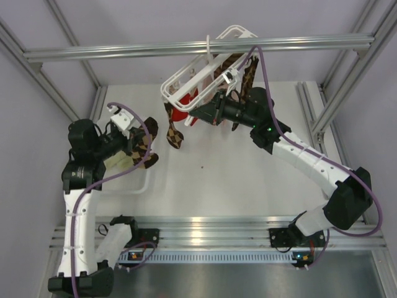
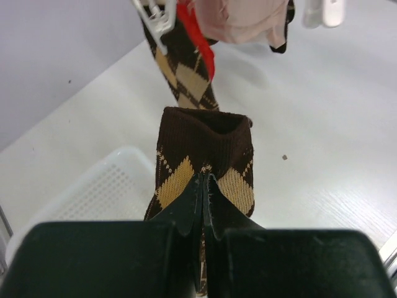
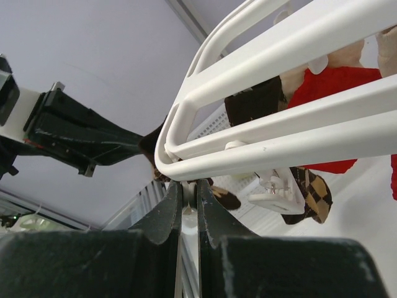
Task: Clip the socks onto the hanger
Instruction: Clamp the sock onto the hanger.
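A checked sock (image 2: pixel 205 146) is pinched between the pressed-together fingers of the left hand (image 2: pixel 203 181), gripped a little behind the cuff. The cuff end projects forward from the fingertips, and the rest trails down over a white basket (image 2: pixel 102 189) on the worktop (image 1: pixel 236 180). The hanger (image 1: pixel 186 84) is hooked on the overhead rail (image 1: pixel 124 51), tilted, and lies ahead of, above and to the right of the left hand. Its lower frame edge is clamped by the right hand (image 3: pixel 188 186), whose jaws are shut on it, so that arm is the nearer. The held sock's long axis is judged to point roughly toward the frame, and a clip (image 3: pixel 276 191) beside the right hand looks unoccupied. One hanger, one basket, at least two red socks (image 1: pixel 180 115) and one pink sock (image 2: pixel 236 22) are counted. At least three checked socks are made out: the held one, one dangling on the left (image 1: pixel 175 133), and brown check fabric on the far right (image 1: pixel 247 77), whose number cannot be told.
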